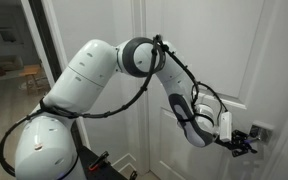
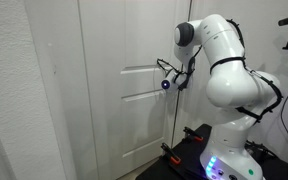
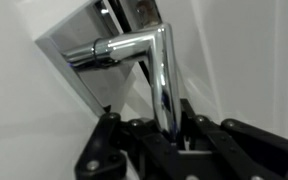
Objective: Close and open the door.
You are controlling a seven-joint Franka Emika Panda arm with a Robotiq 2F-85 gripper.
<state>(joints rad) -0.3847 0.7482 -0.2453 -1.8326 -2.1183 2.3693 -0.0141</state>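
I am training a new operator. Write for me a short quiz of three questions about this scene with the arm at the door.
1. True or false: in the wrist view, the silver lever handle reaches down into the tool.
2. Choose one: the plate behind the handle is A) round, B) square-cornered, C) oval.
3. Fill in the missing word: in an exterior view, the white door has raised ___ panels.

Key: 1 true; 2 B; 3 rectangular.
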